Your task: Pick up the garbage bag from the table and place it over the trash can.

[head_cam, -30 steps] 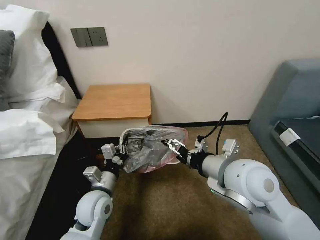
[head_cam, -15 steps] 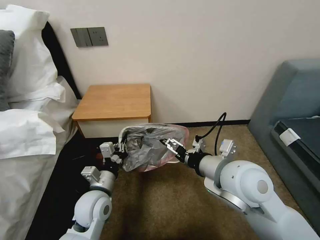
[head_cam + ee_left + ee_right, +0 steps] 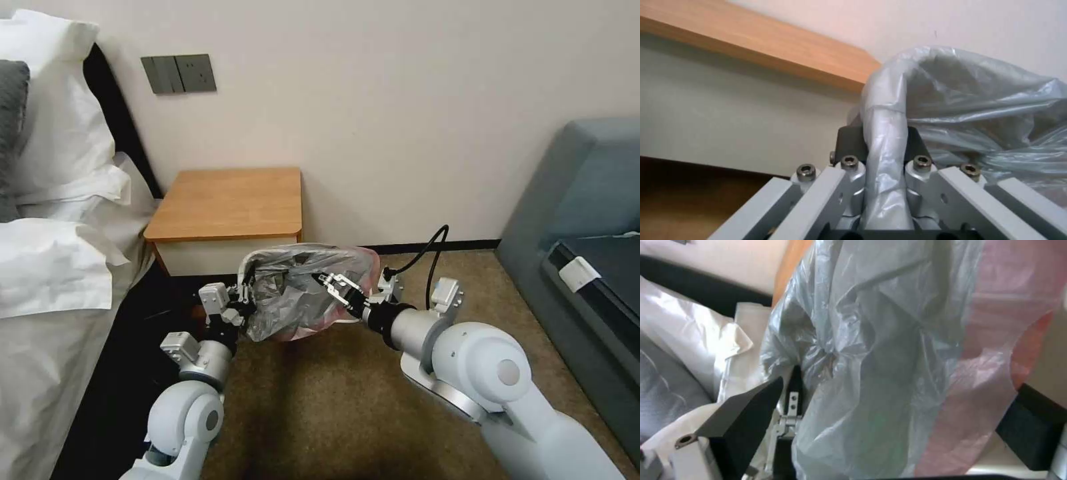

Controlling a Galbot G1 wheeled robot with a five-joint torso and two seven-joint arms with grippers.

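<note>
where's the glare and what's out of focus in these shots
Head view: sheen on the garbage bag, dark shadow beside the bed. Left wrist view: left gripper soft, close to the lens. Right wrist view: film blurred, right gripper's dark finger blurred.

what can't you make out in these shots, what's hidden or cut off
- Trash can: in the head view the garbage bag drapes over it, so just a bit of rim shows; its body and base are hidden.
- Right gripper: head view, tips lie against the film; a grip can't be confirmed. In the right wrist view the bag covers the gap.
- Table: the left wrist view cuts it off at the edge.
- Left gripper: clamps the covered rim.
</note>
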